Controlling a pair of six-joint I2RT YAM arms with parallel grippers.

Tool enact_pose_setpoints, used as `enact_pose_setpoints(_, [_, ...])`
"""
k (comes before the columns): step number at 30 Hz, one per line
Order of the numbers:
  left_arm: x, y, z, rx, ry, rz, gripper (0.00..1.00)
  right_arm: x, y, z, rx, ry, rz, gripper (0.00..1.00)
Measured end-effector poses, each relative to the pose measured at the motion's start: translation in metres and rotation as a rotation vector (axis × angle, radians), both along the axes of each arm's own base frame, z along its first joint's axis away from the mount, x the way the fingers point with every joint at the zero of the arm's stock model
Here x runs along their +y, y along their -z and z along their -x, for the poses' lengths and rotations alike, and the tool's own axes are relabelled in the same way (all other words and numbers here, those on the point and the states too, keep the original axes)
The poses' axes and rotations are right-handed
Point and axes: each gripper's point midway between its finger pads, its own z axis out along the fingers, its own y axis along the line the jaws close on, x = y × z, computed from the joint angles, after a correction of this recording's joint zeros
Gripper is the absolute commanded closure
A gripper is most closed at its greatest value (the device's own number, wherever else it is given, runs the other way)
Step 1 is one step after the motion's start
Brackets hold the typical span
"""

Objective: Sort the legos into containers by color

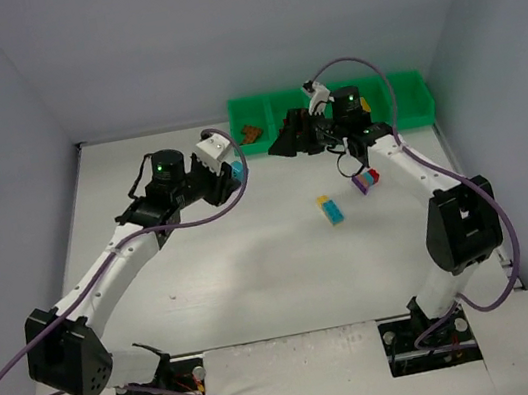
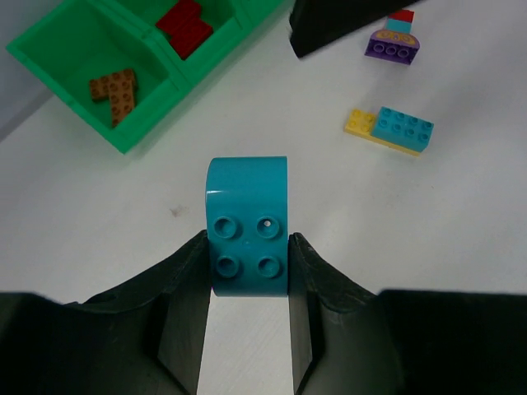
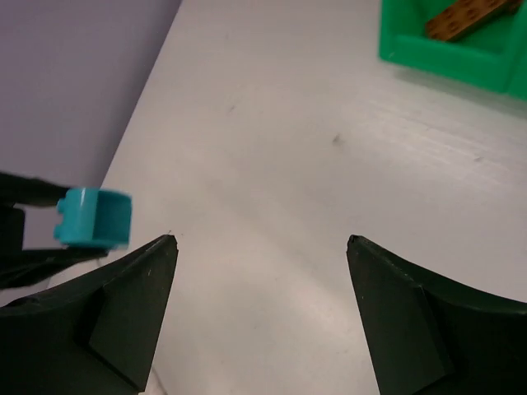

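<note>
My left gripper (image 2: 247,262) is shut on a teal, round-topped lego (image 2: 247,224), held above the bare table left of the tray. My right gripper (image 3: 259,241) stands open and empty, facing that brick (image 3: 95,218) from the right; from above it (image 1: 278,145) hovers just in front of the green containers (image 1: 400,99). Brown legos (image 2: 115,92) lie in the leftmost compartment and red ones (image 2: 185,25) in the one beside it. On the table lie a yellow-and-blue stack (image 1: 330,209) and a purple stack with blue and red on top (image 1: 367,180).
Grey walls close in the table on the left, back and right. The right arm's forearm (image 1: 395,160) passes just beside the purple stack. Cables loop over both arms. The tray (image 3: 445,58) lies along the back edge.
</note>
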Motion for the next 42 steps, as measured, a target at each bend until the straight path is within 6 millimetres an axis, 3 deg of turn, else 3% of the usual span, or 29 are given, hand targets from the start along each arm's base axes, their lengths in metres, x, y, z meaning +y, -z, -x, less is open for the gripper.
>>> enact_pose_setpoints(5, [-0.009,-0.007,-0.004,-0.092,0.023,-0.016,0.96,0.022,-0.012,0.043,0.047,-0.119,-0.078,0.18])
enact_pose_setpoints(9, [-0.019,-0.009,-0.001,-0.138,0.061,-0.026,0.97,0.033,-0.045,0.061,-0.019,-0.19,-0.13,0.18])
enact_pose_setpoints(13, [-0.026,-0.008,0.003,-0.157,0.09,-0.036,0.96,0.045,-0.061,0.075,-0.059,-0.252,-0.158,0.17])
enact_pose_setpoints(26, [-0.044,-0.011,0.014,-0.197,0.15,-0.04,0.96,0.065,-0.046,0.095,-0.027,-0.318,-0.154,0.18])
enact_pose_setpoints(31, [-0.05,-0.012,0.019,-0.204,0.168,-0.037,0.97,0.07,-0.036,0.096,-0.017,-0.332,-0.145,0.25])
enact_pose_setpoints(35, [-0.051,-0.011,0.02,-0.207,0.174,-0.04,0.96,0.075,-0.022,0.099,0.008,-0.341,-0.135,0.45])
enact_pose_setpoints(36, [-0.051,-0.01,0.02,-0.205,0.174,-0.042,0.96,0.075,-0.019,0.099,0.012,-0.343,-0.132,0.63])
enact_pose_setpoints(39, [-0.051,-0.006,0.02,-0.2,0.176,-0.05,0.94,0.076,-0.014,0.1,0.026,-0.337,-0.13,0.97])
enact_pose_setpoints(41, [-0.051,-0.005,0.019,-0.198,0.175,-0.052,0.73,0.076,-0.013,0.099,0.021,-0.334,-0.125,1.0])
enact_pose_setpoints(42, [-0.051,-0.004,0.019,-0.197,0.173,-0.054,0.47,0.075,-0.012,0.098,0.019,-0.328,-0.121,1.0])
